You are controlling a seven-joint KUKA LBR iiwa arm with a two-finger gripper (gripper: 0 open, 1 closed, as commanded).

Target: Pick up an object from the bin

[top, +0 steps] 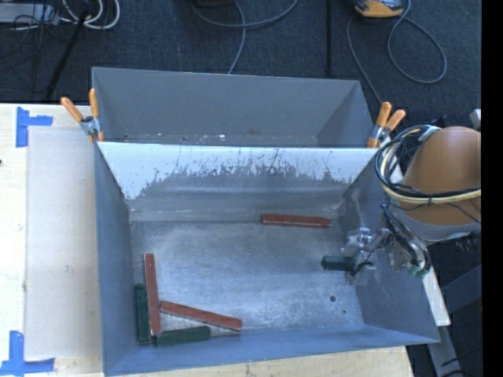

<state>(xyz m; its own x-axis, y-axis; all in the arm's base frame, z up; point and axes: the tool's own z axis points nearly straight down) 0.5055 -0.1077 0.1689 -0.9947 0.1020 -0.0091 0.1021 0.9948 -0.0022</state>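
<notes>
My gripper (341,263) hangs low at the right side of the bin, close to the right wall, with a dark green stick at its fingers, pointing left. The nearest loose thing is a flat red-brown stick (295,221), lying crosswise near the back of the floor, up and to the left of the gripper and apart from it. The green stick looks held in the gripper.
In the front left corner lie two more red-brown sticks (150,289) (201,315) and two dark green sticks (141,314) (182,336), touching one another. The arm with its orange cover and cables leans in over the right rim.
</notes>
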